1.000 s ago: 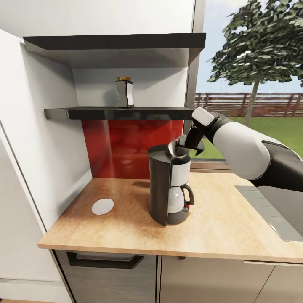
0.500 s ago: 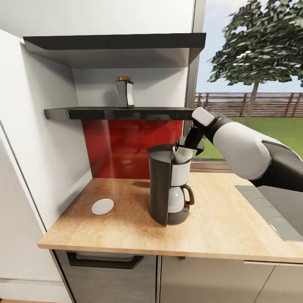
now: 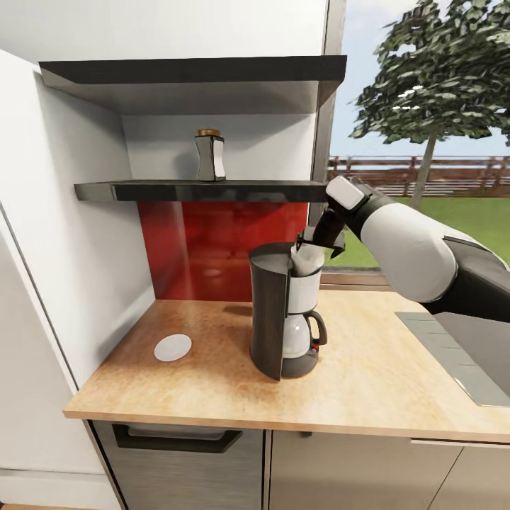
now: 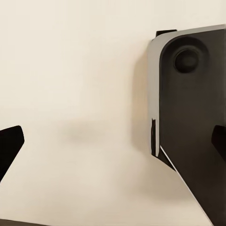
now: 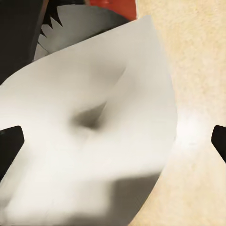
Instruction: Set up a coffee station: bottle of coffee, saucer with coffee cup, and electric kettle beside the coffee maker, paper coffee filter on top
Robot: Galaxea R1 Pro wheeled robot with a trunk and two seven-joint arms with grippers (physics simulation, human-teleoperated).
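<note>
The coffee maker (image 3: 283,312) stands upright near the middle of the wooden bench (image 3: 212,368), its glass carafe seated in the base; the paper coffee filter (image 3: 306,259) sits on top of it, white and cupped, its rim rising a little above the black housing; the right gripper (image 3: 312,244) hangs just above the filter with the arm reaching in from the window side, and in the right wrist view the filter (image 5: 94,136) spreads wide beneath the camera while the two dark fingertips (image 5: 9,143) stand far apart at either edge, so the jaws are spread and grip nothing; the bottle of coffee (image 3: 210,154) stands upright on the lower dark shelf (image 3: 142,190), above the red backsplash (image 3: 205,248); a small white saucer (image 3: 173,347) lies flat on the bench, well apart from the coffee maker towards the wall; in the left wrist view the left gripper (image 4: 113,141) has its jaws spread, its fingertips showing against a pale surface beside a dark rounded panel (image 4: 193,117).
</note>
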